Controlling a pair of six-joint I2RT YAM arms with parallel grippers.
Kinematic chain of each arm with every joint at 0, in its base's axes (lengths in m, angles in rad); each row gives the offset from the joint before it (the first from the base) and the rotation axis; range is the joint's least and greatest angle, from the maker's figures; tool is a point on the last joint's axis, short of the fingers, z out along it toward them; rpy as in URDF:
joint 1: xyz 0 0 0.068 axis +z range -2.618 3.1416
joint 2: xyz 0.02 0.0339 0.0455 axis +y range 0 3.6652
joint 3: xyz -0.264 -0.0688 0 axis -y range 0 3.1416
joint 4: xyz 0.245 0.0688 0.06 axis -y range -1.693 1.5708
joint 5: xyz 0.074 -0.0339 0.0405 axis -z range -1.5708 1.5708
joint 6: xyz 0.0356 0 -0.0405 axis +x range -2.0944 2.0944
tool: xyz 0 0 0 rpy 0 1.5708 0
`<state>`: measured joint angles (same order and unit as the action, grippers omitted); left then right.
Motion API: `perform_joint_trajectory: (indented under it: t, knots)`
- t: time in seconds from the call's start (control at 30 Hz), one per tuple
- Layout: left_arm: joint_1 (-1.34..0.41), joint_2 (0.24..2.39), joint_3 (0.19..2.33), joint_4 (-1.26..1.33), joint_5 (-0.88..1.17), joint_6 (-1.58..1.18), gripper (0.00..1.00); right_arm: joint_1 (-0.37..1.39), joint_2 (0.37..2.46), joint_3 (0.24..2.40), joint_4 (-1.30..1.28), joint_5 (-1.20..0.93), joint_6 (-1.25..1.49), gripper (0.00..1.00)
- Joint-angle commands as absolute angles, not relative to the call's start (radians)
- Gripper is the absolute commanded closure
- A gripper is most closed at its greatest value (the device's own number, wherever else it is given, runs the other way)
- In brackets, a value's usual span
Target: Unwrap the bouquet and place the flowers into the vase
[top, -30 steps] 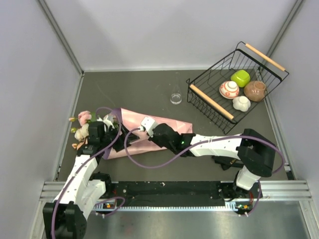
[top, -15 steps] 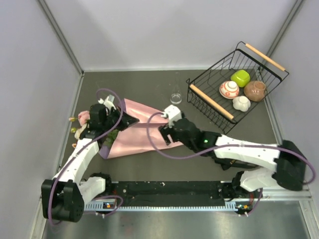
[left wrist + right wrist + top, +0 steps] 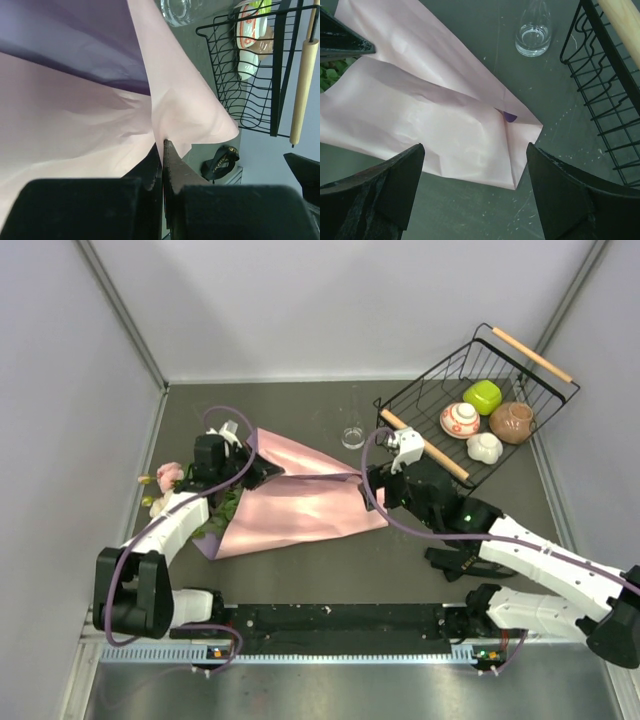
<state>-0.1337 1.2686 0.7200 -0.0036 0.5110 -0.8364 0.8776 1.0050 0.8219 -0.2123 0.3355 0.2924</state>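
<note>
The left gripper (image 3: 163, 146) is clamped on the edge of the pink paper sheet (image 3: 75, 100). The right gripper (image 3: 472, 150) hangs open above its far corner, near the vase (image 3: 533, 36). The gold print on the ribbon (image 3: 220, 161) is too small to read.

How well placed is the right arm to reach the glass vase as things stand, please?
Probably yes: the right gripper is open and empty, and the vase stands just ahead on bare table, clear of the basket.

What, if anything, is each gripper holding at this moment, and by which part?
The left gripper is shut on the pink paper, pinching a fold at its edge. The right gripper is open above the paper and holds nothing.
</note>
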Motion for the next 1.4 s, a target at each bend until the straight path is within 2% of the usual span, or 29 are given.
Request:
perform_joint_trajectory:
  t: [0.0,0.3,0.57,0.73,1.1,1.37]
  knots:
    - [-0.137,1.315,0.813,0.028,0.508,-0.799,1.0,0.868,1.046,0.922,-0.241,0.304,0.301,0.16]
    - [-0.137,1.384,0.841,0.032,0.476,-0.804,1.0,0.871,1.065,0.887,-0.244,0.288,0.321,0.16]
    - [-0.126,1.387,0.833,-0.047,0.313,-0.799,1.0,0.87,1.071,0.879,-0.244,0.265,0.331,0.16]
    - [-0.088,1.391,0.787,-0.06,0.29,-0.801,1.0,0.87,1.117,0.874,-0.23,0.256,0.328,0.16]
    - [-0.067,1.252,0.609,-0.034,0.314,-0.825,1.0,0.868,1.391,0.936,-0.141,0.081,0.333,0.17]
    - [-0.054,1.175,0.525,-0.104,0.203,-0.805,1.0,0.87,1.601,0.988,-0.058,-0.021,0.359,0.21]
